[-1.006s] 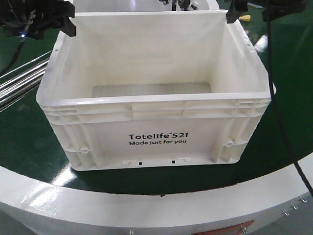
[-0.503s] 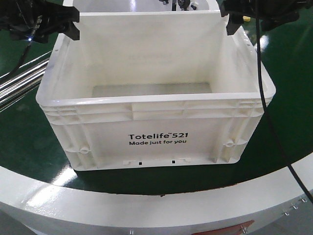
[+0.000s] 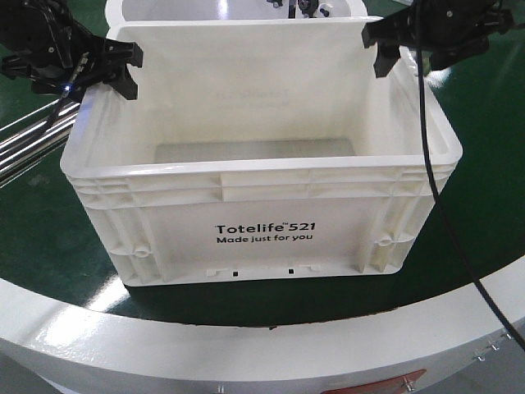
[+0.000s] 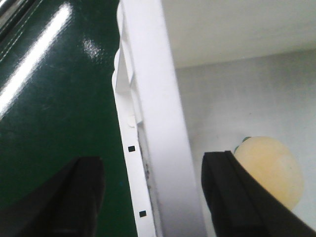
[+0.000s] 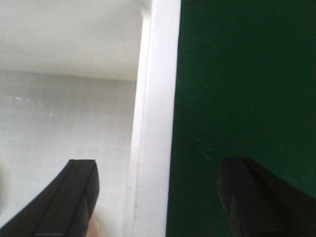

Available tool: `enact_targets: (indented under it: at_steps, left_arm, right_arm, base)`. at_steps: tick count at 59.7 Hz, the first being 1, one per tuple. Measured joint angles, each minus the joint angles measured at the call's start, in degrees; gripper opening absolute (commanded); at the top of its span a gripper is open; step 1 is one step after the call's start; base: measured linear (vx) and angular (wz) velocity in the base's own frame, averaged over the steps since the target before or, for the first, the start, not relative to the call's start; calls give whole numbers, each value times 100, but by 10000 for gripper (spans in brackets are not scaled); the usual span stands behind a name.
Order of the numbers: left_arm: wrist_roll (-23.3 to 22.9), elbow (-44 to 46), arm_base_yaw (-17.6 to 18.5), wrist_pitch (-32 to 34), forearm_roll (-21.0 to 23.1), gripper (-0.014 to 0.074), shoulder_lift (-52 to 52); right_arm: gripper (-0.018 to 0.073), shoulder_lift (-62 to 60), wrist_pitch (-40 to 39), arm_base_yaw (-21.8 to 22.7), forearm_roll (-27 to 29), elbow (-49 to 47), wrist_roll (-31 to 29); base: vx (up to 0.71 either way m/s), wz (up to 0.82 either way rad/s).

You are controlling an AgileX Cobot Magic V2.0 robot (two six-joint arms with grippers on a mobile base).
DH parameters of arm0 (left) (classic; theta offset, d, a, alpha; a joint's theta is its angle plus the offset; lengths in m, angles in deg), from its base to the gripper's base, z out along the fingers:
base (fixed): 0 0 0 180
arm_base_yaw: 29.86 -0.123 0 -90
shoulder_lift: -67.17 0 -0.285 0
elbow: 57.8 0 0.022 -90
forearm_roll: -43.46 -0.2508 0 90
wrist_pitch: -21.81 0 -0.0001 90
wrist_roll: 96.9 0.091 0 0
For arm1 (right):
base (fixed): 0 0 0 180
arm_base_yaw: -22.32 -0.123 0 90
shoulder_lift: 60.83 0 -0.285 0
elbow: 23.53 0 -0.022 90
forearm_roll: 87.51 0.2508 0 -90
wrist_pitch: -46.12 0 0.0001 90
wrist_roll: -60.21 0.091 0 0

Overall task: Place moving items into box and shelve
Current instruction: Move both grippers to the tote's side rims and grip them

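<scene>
Large white rectangular plastic crate [image 5: 155, 98]: its rim runs top to bottom through mid-frame. Right gripper [image 5: 158, 168] has its jaws spread wide, straddling the rim without touching it. One black finger [image 5: 74, 197] is over the crate's pale grey inside, the other black finger [image 5: 256, 197] over the glossy dark green table surface [image 5: 247, 74] outside. The crate's inner wall meets the floor at upper frame.

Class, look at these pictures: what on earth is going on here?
A two-armed robot seems about to grip a large white rectangular plastic crate. Its left end effector straddles the left wall, open, one finger inside and one outside; the right end effector does likewise on the right wall. A pale cream round soft ball lies inside the crate.
</scene>
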Motion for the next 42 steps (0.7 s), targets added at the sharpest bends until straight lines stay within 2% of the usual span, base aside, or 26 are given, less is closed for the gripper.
enact_targets:
  at_steps: [10,19,32,42]
  left_arm:
    - [0,0,0,-17,76,519,-19]
    - [0,0,0,-23,78,519,-19]
    - [0,0,0,-23,78,489,-19]
    - [0,0,0,-23,78,357,-19]
  right_arm:
    - [545,0,-10,0,0,450,6]
    - [503,0,-21,0,0,594,80]
    - [362,0,-28,0,0,594,161]
    - [199,0,-47,-23,143,594,170]
  base:
    - [0,0]
    - [0,0]
    - [0,0]
    - [0,0]
